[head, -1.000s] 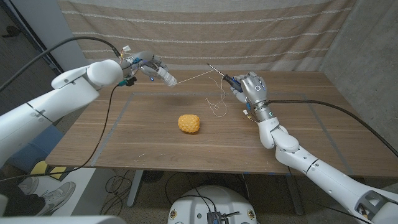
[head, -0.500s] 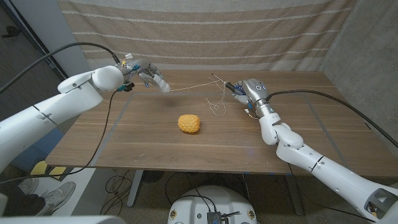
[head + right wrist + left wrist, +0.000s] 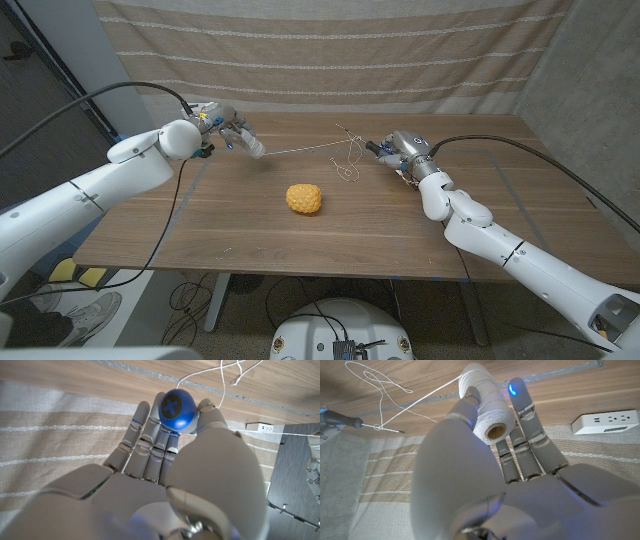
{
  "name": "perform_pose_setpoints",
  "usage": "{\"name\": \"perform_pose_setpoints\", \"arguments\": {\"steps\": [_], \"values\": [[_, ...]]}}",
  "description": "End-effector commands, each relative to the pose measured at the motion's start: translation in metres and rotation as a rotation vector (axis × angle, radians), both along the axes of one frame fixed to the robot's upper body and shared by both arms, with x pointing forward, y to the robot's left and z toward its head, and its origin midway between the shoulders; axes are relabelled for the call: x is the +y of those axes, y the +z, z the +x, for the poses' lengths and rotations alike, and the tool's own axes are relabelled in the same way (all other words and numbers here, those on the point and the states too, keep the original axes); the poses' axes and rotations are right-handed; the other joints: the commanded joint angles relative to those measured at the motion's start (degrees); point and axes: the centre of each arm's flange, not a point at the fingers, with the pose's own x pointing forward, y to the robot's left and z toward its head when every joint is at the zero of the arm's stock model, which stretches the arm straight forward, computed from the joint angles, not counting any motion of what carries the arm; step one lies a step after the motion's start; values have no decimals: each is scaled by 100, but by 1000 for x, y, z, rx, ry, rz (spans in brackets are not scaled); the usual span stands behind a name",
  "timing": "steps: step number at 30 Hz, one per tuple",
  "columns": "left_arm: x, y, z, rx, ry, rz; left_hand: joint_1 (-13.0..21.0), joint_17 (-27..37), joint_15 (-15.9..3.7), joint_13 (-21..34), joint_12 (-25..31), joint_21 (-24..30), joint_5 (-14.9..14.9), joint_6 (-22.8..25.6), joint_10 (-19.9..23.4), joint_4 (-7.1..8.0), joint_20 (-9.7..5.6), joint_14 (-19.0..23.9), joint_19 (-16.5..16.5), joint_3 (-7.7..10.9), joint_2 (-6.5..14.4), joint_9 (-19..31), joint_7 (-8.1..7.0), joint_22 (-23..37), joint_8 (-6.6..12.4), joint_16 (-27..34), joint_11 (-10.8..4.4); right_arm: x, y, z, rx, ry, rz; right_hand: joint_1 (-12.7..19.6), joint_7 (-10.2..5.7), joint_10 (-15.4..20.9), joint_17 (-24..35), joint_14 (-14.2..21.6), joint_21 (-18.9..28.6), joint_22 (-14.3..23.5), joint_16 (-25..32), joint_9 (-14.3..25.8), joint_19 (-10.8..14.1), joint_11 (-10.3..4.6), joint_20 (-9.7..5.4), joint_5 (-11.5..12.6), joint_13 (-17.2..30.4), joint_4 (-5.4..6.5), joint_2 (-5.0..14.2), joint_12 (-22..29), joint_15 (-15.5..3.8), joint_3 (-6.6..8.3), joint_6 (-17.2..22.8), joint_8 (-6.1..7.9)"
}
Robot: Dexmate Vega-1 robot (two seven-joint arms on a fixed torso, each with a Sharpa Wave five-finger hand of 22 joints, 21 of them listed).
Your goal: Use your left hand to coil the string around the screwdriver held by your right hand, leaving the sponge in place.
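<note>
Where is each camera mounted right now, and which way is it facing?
Head view: on the robot's head, looking down at the table; both arms, sponge.
Left wrist view: behind the left hand, which holds the string spool.
Right wrist view: behind the right hand, gripping the screwdriver.
All three show the string.

The sponge (image 3: 305,198) is sitting on the bench (image 3: 250,235) near its middle. Behind it and to the left, the left hand (image 3: 232,131) is holding the spool (image 3: 254,146) above the bench. Behind it and to the right, the right hand (image 3: 402,150) is holding the screwdriver (image 3: 362,141). The string (image 3: 300,149) is stretching between spool and screwdriver, its loose loops (image 3: 348,168) lying on the bench beside the right hand.
</note>
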Motion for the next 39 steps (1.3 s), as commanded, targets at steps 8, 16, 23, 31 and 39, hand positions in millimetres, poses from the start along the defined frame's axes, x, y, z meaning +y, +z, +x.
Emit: {"name": "perform_pose_setpoints", "arguments": {"steps": [8,16,23,31,39], "values": [[-2,-32,29,8,51,26,856,32,-1271,1495,-40,38,22,586,520,108,-616,1660,-169,57,951,19,538,5,-21,-3,-6,1,1,19,240,3,-36,722,-539,737,10,153,55,-128,-68,-4,-37,-165,-424,-71,0,-84,623,-93,-339,112,972,-25],[-19,-39,45,22,62,96,799,66,-1299,1454,-77,32,20,579,567,118,-554,1669,-208,33,907,4,432,-1,-49,14,-81,5,-1,27,319,4,-74,664,-542,690,7,-12,55,-200,-166,-3,-183,-129,-344,-133,57,-49,671,-108,-303,154,904,-54],[-34,-45,56,24,74,165,765,88,-1299,1403,-135,32,25,539,577,126,-537,1671,-240,36,916,-10,421,0,-94,21,-61,4,-3,29,339,-7,-75,650,-552,649,26,-50,67,-227,-178,-2,-220,-132,-314,-171,84,-39,700,-121,-306,182,856,-71],[-40,-46,61,33,90,206,750,64,-1285,1379,-210,20,33,485,504,115,-544,1553,-293,52,906,-22,402,-3,-145,-49,-57,1,-4,30,355,-19,-72,641,-530,495,68,-214,78,-268,-226,7,-325,-135,-232,-249,77,-51,698,-210,-286,230,626,-130],[-45,-43,57,44,124,286,-14,196,-1187,1152,-900,-323,36,-450,-126,358,-50,271,-1341,-330,940,-98,164,14,-724,-314,-193,1,-4,32,366,-55,-100,26,-632,-870,-177,-1468,-31,-344,-864,9,-813,-63,86,-340,-66,92,351,-869,-114,70,-691,-195]]}}
